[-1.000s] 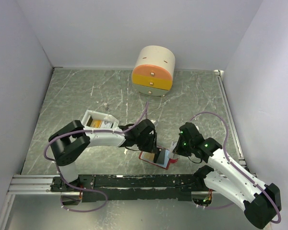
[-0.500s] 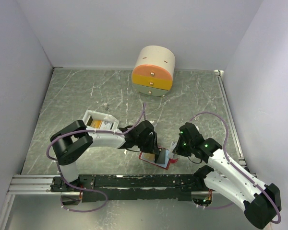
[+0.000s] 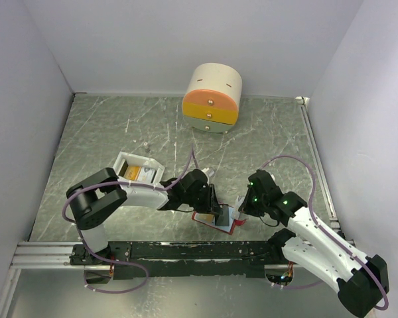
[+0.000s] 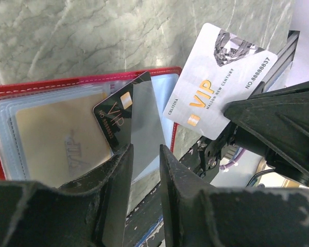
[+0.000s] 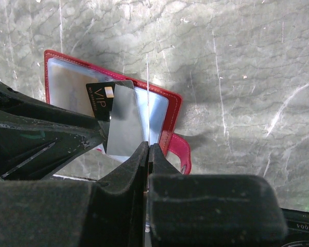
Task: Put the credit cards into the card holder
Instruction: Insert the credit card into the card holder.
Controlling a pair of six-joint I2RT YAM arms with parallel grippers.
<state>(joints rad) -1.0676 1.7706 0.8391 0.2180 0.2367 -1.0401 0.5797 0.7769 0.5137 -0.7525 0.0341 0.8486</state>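
Find the holder lying open on the table, near the front edge, between the two grippers. Judged from that, partway through slotting a card. See the white card pinched by one end in the right gripper, jaws fully closed on it, hanging just beside the holder's right edge.

To do this well, tilt the white card down close to the plane of the sleeves. Lead with one corner into a sleeve mouth, then slide along the film rather than pressing down. Otherwise expect the thin plastic to buckle or skate off the gloss. Avoid dragging the holder sideways.

For a mouth held open, look to the left gripper, jaws partly apart astride a grey sheet rising from the holder. Cannot tell whether clamped on it or merely straddling it, nor whether sleeve leaf or card.

As for looks: red cover with pale stitching, a red strap at one corner, a stack of clear glossy sleeves inside. Within one sleeve, a tan card faintly marked VIP. Askew across the sleeves, a black card with gold VIP lettering, one corner reaching the red rim; seated or loose, cannot tell. On the white card, gold VIP, a grey diamond picture and a printed number.

Farther out, a white tray to the left with something orange-gold inside, and a round drawer box at the back.
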